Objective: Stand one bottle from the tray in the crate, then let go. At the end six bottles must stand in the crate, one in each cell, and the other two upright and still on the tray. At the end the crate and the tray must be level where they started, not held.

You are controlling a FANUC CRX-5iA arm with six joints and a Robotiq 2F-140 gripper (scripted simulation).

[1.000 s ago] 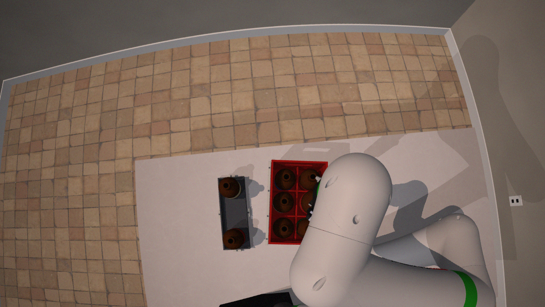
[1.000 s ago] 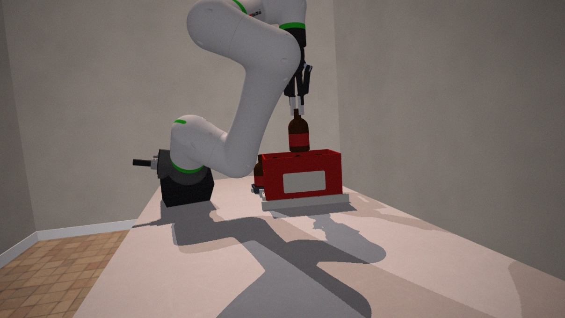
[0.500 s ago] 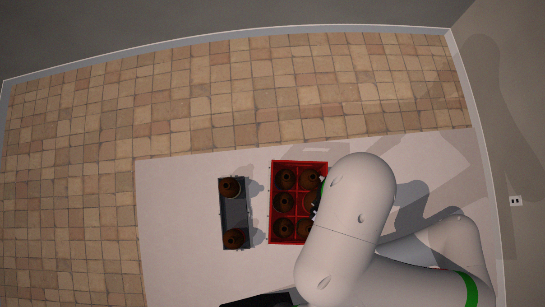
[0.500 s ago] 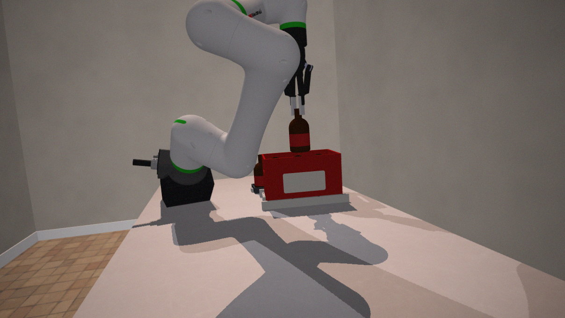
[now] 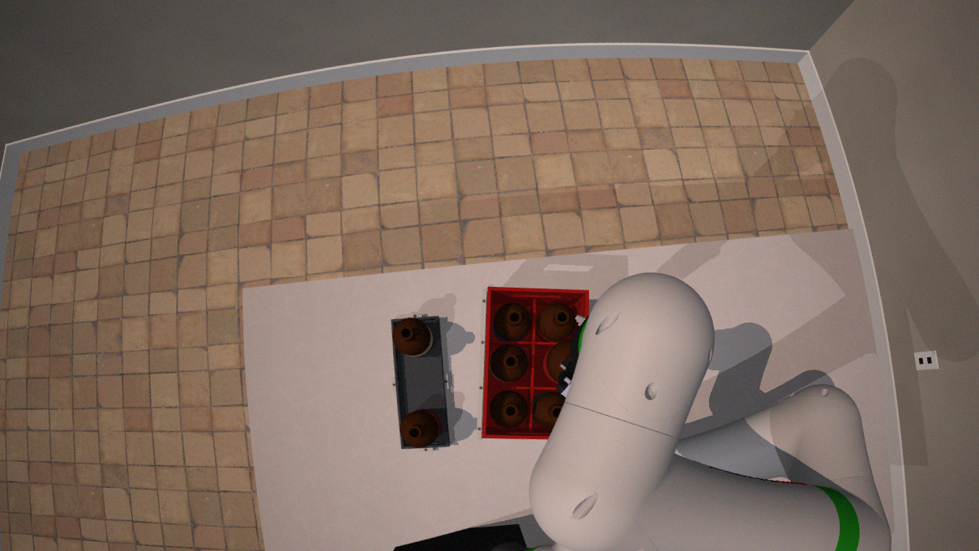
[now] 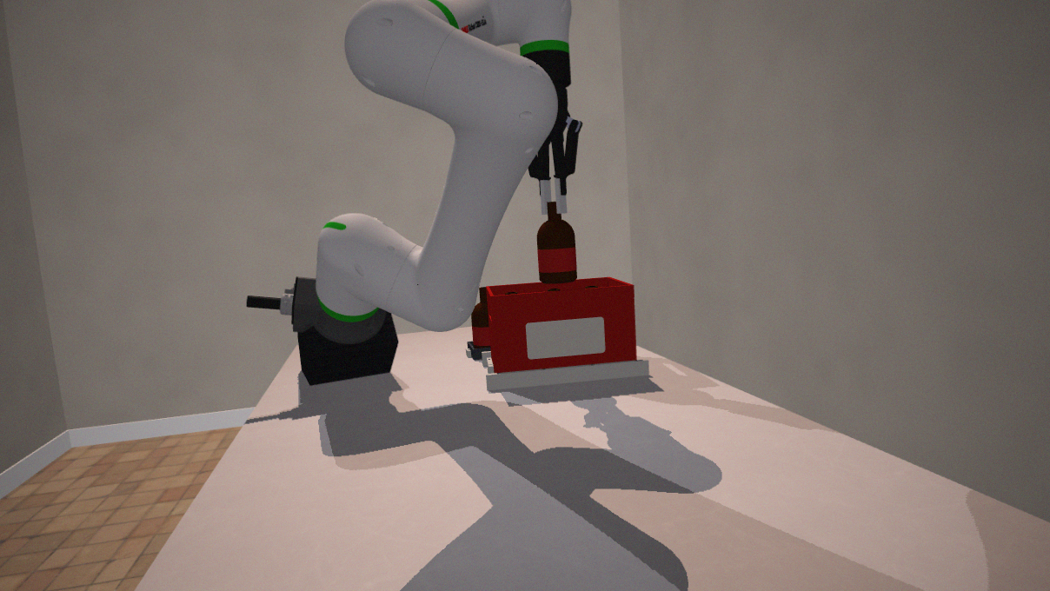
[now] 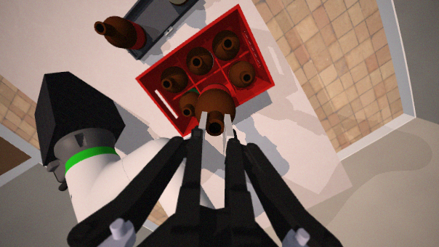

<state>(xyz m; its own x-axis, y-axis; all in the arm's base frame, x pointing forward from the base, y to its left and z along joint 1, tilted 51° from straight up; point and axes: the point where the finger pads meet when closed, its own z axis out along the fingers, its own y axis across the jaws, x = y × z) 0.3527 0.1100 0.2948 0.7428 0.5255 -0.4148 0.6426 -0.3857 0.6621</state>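
My gripper [image 6: 555, 205] is shut on the neck of a brown bottle with a red label [image 6: 555, 253] and holds it upright, its base about level with the top rim of the red crate [image 6: 558, 322]. In the wrist view the held bottle [image 7: 215, 109] hangs between my fingertips over the middle cell on the arm's side of the crate [image 7: 205, 69]. Several bottles stand in the other cells. In the top view the crate [image 5: 536, 362] is partly hidden by my arm. The dark tray [image 5: 420, 382] holds two upright bottles, one at each end [image 5: 412, 336] [image 5: 419, 426].
The tray lies beside the crate on the pale table, on the side away from the arm. The robot's black base [image 6: 345, 352] stands to the left of the crate in the exterior view. The table's edges drop to a tiled floor [image 5: 274, 191]. Walls stand close on two sides.
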